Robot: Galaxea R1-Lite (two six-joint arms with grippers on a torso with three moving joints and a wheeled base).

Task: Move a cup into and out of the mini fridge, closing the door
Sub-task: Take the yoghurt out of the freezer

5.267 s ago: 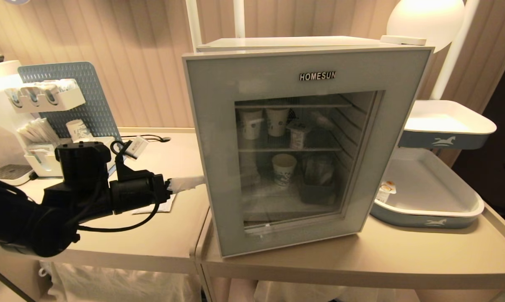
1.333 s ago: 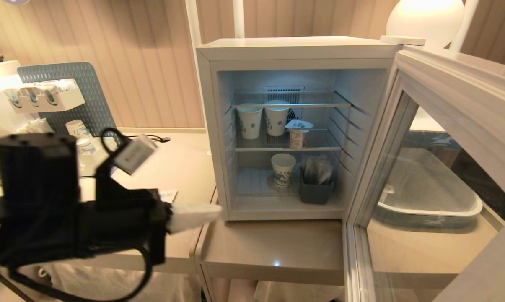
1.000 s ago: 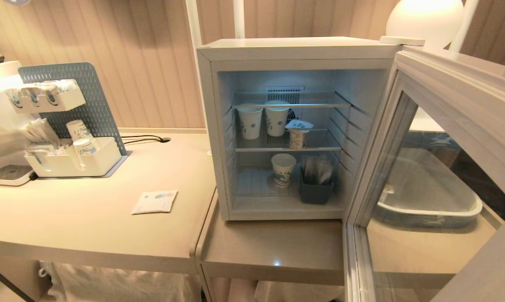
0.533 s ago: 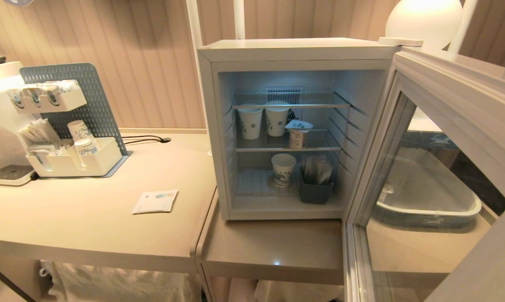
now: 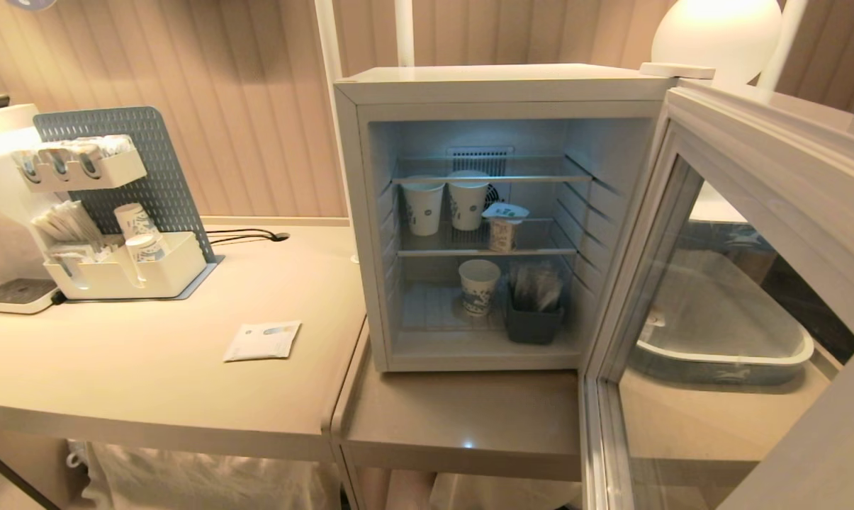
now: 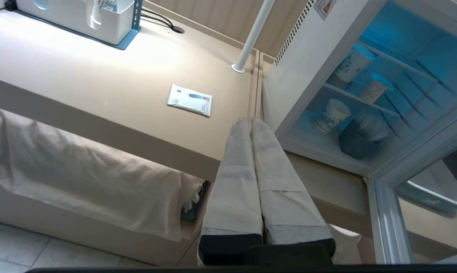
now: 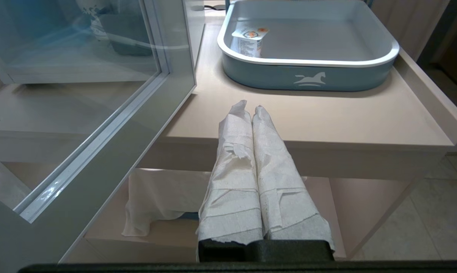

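Cup (image 7: pixel 248 39), the sealed white one with orange marks on its lid, is seen lying in the grey-blue tray (image 7: pixel 308 72) that sits on the worktop (image 7: pixel 327 117) to the right of the mini fridge (image 5: pixel 497 85), close beside it. The door (image 5: pixel 753 234) is swung wide on the fridge's right side, and part of the tray is glimpsed through its glass. Inside the fridge, two patterned paper cups (image 5: pixel 444 204) and a small lidded tub (image 5: pixel 502 227) are stood on the middle wire shelf, with another paper cup and a dark holder on the floor below.

Neither arm is shown in the head view. The left gripper (image 6: pixel 251 121) is held low in front of the fridge's left corner, its padded jaws pressed together with nothing between them. The right gripper (image 7: pixel 250 108) is parked below the worktop edge in front of the tray, its jaws likewise pressed together and empty.

Loading is judged not yet begun. The open door stands between the tray and the fridge opening, so an arm carrying the cup directly across could strike the glass or push the door. The cup's tapered side and flared rim could let it slip or tip in a grip taken too low or too loosely. A cup set down carelessly on the wire shelf could knock over its neighbours.
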